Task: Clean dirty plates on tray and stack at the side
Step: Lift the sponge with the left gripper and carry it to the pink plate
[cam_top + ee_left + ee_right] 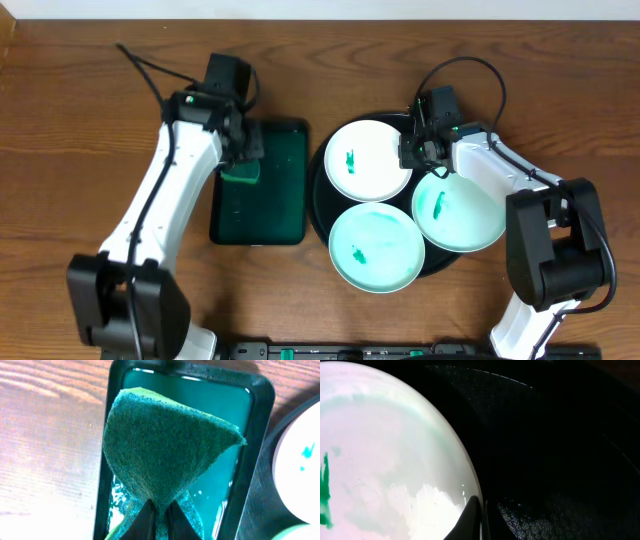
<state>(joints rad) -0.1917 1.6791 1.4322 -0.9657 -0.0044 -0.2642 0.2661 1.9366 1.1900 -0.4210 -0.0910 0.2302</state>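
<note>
while the left gripper [160,512] pinches a sponge [165,445] above the green tray [260,435], the right gripper [481,516] has fingers pressed together at the rear plate [385,435] rim. all three plates [376,246] crowd the black tray [560,460], rims touching; trays side by side.

Three pale round plates [375,248] hide most of the round black tray [316,200]. The right wrist view crops one.

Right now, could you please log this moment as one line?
left gripper: shut on sponge over green tray | right gripper: shut at plate rim | plates: three, smeared, on black tray
</note>
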